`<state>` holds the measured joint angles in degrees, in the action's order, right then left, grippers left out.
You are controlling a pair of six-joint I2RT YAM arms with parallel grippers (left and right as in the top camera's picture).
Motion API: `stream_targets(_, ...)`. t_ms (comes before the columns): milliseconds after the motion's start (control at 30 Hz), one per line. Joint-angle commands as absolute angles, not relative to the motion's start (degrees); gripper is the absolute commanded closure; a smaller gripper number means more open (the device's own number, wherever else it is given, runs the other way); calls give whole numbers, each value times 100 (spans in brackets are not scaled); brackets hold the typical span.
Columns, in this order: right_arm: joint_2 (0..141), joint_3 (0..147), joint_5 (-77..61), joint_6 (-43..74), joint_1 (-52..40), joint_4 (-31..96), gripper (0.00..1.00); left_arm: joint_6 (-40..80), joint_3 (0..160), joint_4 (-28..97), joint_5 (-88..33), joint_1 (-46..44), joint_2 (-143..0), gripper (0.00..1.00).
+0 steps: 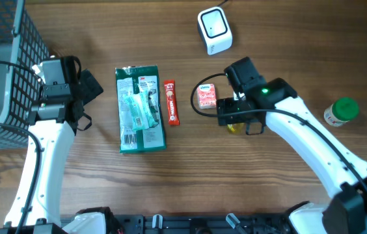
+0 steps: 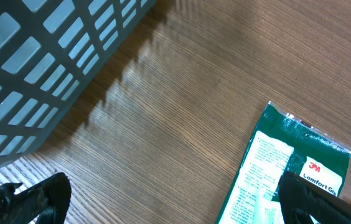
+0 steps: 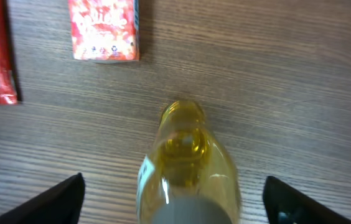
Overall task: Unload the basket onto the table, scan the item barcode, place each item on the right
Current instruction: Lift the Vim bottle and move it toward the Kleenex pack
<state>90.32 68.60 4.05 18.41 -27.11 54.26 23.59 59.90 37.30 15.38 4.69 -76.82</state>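
I am taking the small yellow bottle (image 3: 188,155) to be the item for scanning. It is showing at the lower middle of the right wrist frame, on the wooden table (image 3: 300,74). In the overhead view only a yellow sliver is peeking out under the wrist, right of centre. The right gripper (image 3: 174,186) is standing wide around it, one finger at each lower corner, neither touching it, so it is gripping nothing.

I am expecting the bottle to be light, rigid and glossy, so it is likely to roll or slip. I am planning to take it across the wider body below the neck, though I cannot see where its barcode is.

The left gripper (image 2: 172,202) is gaping fully, holding nothing, with the basket at the upper left of its frame.

Counting, largest first:
- one grey basket (image 1: 1,58) at upper left
- one green pack (image 1: 141,110) left of centre
- one white scanner (image 1: 214,29) at top centre
- one green-lidded jar (image 1: 341,112) at far right
- one yellow bottle
- one red sachet (image 1: 171,102) just beside the green pack
- one pink carton (image 1: 206,95) near the centre
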Motion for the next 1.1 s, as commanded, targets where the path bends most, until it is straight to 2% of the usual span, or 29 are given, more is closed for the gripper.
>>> stream_targets(0, 9386, 6785, 364, 1813, -2696, 5330, 19, 2290, 6038, 3728, 1612, 504, -7655, 0)
stream_targets(200, 9430, 6785, 370, 1802, -2696, 5306, 22, 2290, 6038, 3728, 1612, 504, -7655, 0)
stream_targets(267, 9428, 6788, 464, 1806, -2696, 5273, 26, 2290, 6038, 3728, 1614, 504, -7655, 0)
stream_targets(467, 9384, 7017, 467, 1802, -2670, 5415, 25, 2290, 6038, 3728, 1612, 504, -7655, 0)
stream_targets(533, 9351, 7102, 449, 1798, -2670, 5481, 19, 2290, 6038, 3728, 1612, 504, -7655, 0)
stream_targets(633, 9310, 7170, 445, 1798, -2670, 5559, 0, 2290, 6038, 3728, 1612, 504, -7655, 0)
stream_targets(900, 9236, 7175, 250, 1608, -2663, 5500, 0, 2290, 6038, 3728, 1612, 504, -7655, 0)
stream_targets(933, 9236, 7175, 252, 1608, -2663, 5520, 1, 2290, 6038, 3728, 1612, 504, -7655, 0)
stream_targets(1000, 9236, 7175, 252, 1627, -2663, 5557, 12, 2290, 6038, 3728, 1614, 504, -7655, 0)
stream_targets(1033, 9236, 7175, 250, 1662, -2663, 5583, 27, 2290, 6038, 3728, 1612, 504, -7655, 0)
stream_targets(1067, 9236, 7175, 250, 1669, -2663, 5603, 31, 2290, 6038, 3728, 1614, 504, -7655, 0)
